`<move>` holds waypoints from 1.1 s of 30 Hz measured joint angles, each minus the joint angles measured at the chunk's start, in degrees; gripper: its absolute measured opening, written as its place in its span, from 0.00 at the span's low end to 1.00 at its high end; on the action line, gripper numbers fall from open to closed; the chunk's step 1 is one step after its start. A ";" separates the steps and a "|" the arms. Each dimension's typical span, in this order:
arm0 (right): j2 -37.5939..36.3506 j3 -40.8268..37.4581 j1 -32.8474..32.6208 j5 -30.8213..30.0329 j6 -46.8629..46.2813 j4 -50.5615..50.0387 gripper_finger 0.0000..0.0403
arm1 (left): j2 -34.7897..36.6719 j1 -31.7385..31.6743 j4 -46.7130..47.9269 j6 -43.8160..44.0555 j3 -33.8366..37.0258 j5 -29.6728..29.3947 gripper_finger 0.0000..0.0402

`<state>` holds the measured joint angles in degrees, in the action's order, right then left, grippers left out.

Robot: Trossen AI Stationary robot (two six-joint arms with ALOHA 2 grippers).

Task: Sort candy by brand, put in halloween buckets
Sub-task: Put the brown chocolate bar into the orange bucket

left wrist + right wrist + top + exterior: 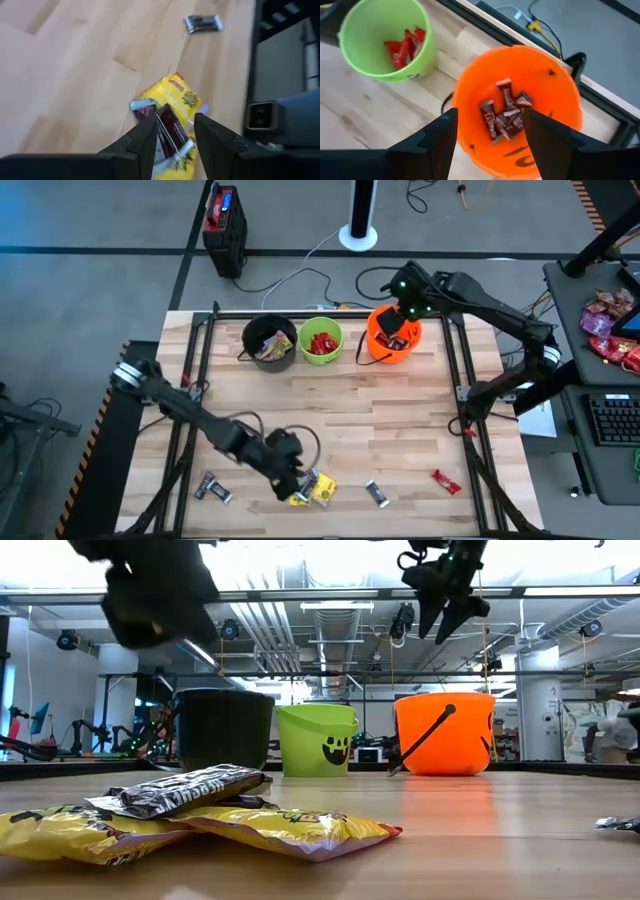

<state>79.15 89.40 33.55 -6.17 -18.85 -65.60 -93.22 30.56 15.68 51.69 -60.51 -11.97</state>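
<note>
Candy lay in two places: sorted in the halloween buckets along the far edge of the table [400, 420], and loose near the front edge, well apart from the orange bucket [394, 338]. The risk sat with the left gripper [292, 483], which hung just above a dark bar [167, 131] lying on the yellow packets [318, 489]; its fingers stood partly apart and held nothing. If they closed there they could pinch bar and packet together and carry two brands to one bucket, or the slick wrapper could slide out. The right gripper [490, 131] hovered directly over the orange bucket with its fingers spread and empty, so a low sideways move could catch the rim or the thin handle and tip the pail. Inside the orange bucket was a heap of dark brown bars [504, 116]. The lime green bucket [386, 40] just beside it held red bars [404, 46], and the black bucket [269, 342] beyond held yellow packets. A red bar [446, 480] and three other dark bars [213, 489] were unsorted.
</note>
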 joint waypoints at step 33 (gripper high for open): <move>0.87 -6.12 -2.94 0.20 1.51 0.48 0.54 | -21.00 -0.01 -3.76 -1.78 -5.85 4.40 0.14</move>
<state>80.03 83.28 30.61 -5.98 -17.35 -65.12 -114.22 30.55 11.92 49.91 -66.37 -7.57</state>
